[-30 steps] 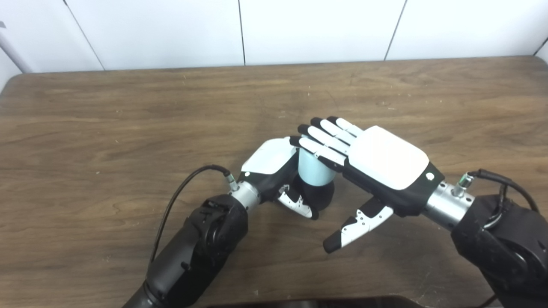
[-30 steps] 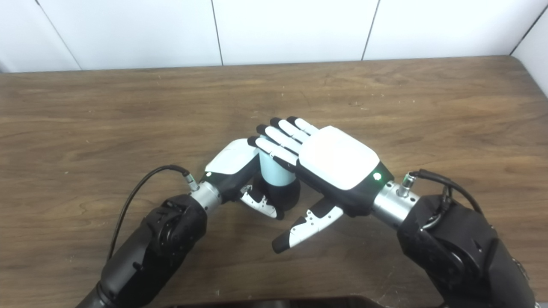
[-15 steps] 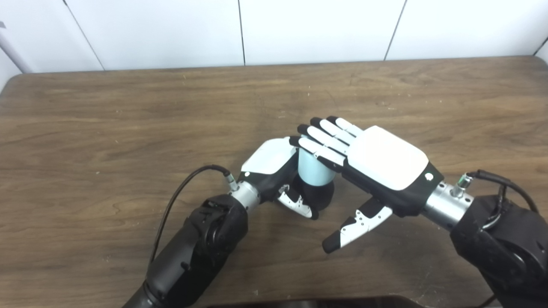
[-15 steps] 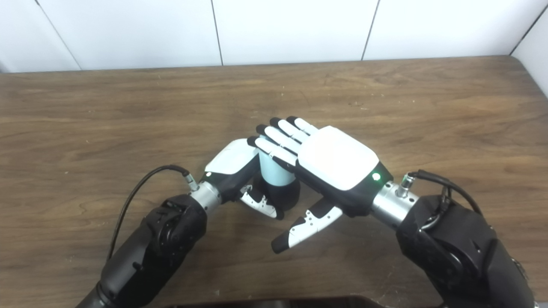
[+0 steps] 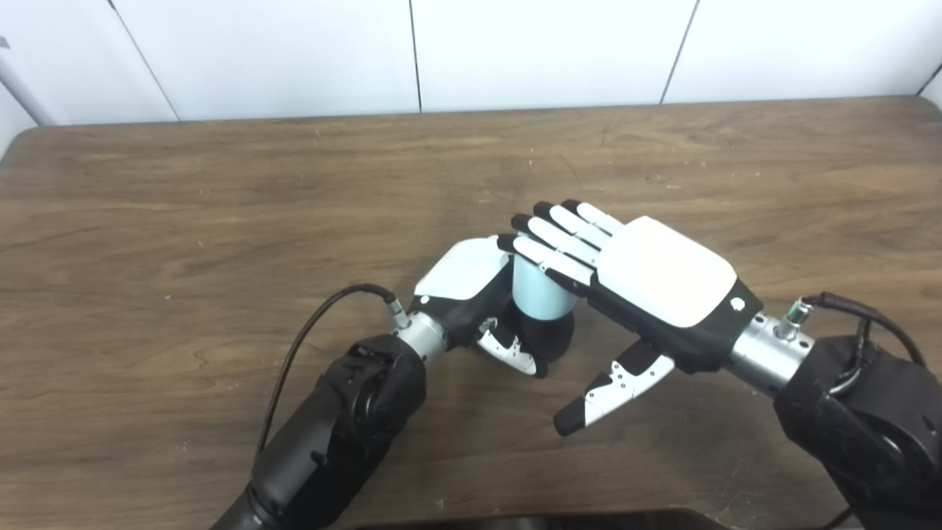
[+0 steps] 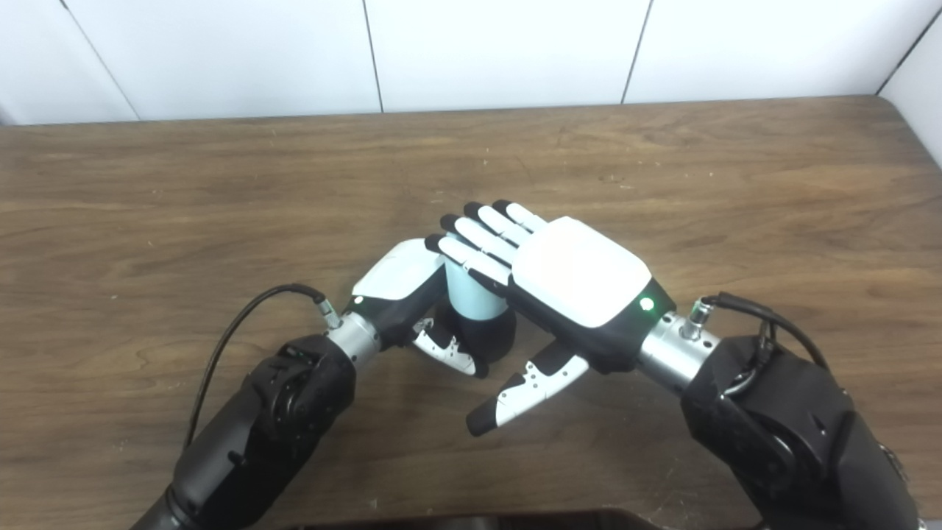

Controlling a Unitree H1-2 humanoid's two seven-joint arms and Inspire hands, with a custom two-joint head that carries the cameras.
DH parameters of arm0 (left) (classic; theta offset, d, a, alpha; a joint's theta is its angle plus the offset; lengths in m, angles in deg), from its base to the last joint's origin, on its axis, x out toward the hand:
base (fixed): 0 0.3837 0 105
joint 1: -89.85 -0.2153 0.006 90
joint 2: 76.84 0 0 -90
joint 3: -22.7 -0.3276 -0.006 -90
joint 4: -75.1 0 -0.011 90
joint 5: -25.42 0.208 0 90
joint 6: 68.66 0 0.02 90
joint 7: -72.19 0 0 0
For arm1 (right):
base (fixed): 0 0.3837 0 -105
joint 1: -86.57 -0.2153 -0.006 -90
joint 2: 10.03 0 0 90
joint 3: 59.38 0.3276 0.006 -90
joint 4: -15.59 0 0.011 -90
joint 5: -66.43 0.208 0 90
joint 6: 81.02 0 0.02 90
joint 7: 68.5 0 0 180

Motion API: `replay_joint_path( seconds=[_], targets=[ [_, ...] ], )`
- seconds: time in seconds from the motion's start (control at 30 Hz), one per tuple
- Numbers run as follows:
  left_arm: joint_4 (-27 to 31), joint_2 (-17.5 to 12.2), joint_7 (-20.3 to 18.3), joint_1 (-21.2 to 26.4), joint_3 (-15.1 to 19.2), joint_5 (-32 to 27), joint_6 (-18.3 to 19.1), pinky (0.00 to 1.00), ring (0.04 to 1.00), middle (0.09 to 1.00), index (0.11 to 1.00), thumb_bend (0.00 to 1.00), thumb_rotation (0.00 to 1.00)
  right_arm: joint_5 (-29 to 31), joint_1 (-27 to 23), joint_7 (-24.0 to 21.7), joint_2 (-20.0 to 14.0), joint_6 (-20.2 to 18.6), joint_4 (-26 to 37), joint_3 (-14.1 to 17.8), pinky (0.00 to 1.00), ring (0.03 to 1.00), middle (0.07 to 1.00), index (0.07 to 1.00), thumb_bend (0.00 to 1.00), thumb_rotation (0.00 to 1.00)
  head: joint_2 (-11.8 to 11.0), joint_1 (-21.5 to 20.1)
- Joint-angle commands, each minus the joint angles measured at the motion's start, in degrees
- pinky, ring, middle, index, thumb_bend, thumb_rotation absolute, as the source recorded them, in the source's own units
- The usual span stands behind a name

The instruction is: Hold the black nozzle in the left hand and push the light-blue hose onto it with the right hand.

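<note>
A short light-blue hose (image 5: 539,296) stands upright on the black nozzle (image 5: 553,337) at the table's middle. My left hand (image 5: 471,291) is shut on the nozzle, its thumb curled across the black base. My right hand (image 5: 647,283) lies flat and open above, its straight fingers (image 5: 553,243) resting over the top of the hose, thumb hanging free below. The top end of the hose is hidden under those fingers.
The wooden table (image 5: 184,221) stretches all around the hands. A white panelled wall (image 5: 515,51) runs behind its far edge. A black cable (image 5: 309,331) loops off the left wrist, and another (image 5: 846,305) sits at the right wrist.
</note>
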Motion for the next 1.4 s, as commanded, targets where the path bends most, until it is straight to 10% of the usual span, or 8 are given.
replay_joint_path(
  seconds=[0.0,0.73,1.37],
  targets=[
    [-4.7,-1.6,-5.3,-2.8,-1.7,0.9,2.7,1.0,0.805,0.526,0.44,0.52,0.0,2.0,2.6,-10.2,-2.5,-1.6,-3.0,-3.2,1.0,1.0,0.993,0.97,0.71,1.0,0.0,0.0],
    [-4.3,-1.5,-5.8,-2.9,-1.4,1.2,3.1,1.0,0.804,0.525,0.442,0.52,0.0,1.0,6.5,-6.4,-3.4,0.4,-6.5,-6.0,1.0,1.0,0.995,0.976,0.7,1.0,0.3,0.2],
    [-4.9,-1.7,-5.5,-2.9,-1.6,0.8,2.3,1.0,0.801,0.525,0.439,0.52,0.0,4.1,0.1,-6.0,-2.2,-2.9,0.7,1.9,1.0,1.0,0.996,0.978,0.7,1.0,0.2,0.0]
  ],
)
